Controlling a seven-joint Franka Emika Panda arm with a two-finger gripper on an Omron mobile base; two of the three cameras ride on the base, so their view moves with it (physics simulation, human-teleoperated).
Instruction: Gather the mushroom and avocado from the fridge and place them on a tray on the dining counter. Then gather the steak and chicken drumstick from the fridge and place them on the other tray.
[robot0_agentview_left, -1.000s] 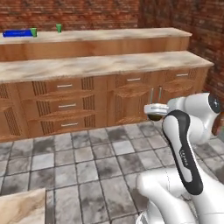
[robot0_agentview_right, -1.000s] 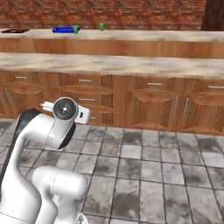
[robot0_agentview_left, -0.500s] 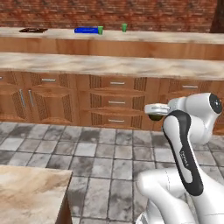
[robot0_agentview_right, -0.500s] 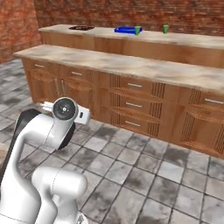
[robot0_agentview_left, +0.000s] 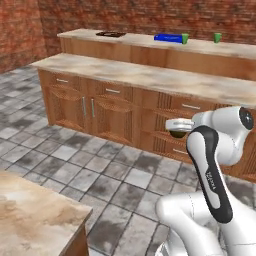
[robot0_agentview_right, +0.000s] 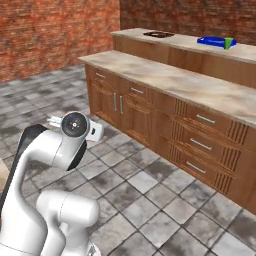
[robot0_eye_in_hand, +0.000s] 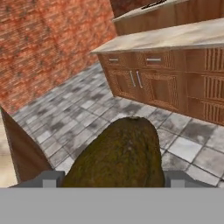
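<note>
Both base cameras sit behind the arm, one on each side, looking forward and down across tiled floor (robot0_agentview_left: 100, 175) at the same long cabinet run (robot0_agentview_right: 165, 115). The hand camera peers down along the pincer (robot0_eye_in_hand: 113, 177), from about worktop height.

Rendered domestic kitchen. Red brick walls (robot0_agentview_left: 150, 15) on two sides meeting at a corner, grey stone floor tiles (robot0_agentview_left: 100, 175), and a long run of wooden base cabinets (robot0_agentview_right: 150, 115) with steel-handled doors and drawer stacks under a beige marble-look worktop (robot0_agentview_left: 150, 77). Behind it a higher dining counter (robot0_agentview_left: 150, 45) with the same top carries a bright blue tray (robot0_agentview_left: 167, 37), a dark tray (robot0_agentview_left: 111, 34) near its left end and green cups (robot0_agentview_left: 217, 37); a corner of another marble-topped island (robot0_agentview_left: 35, 220) shows at lower left of the left base view.
</note>
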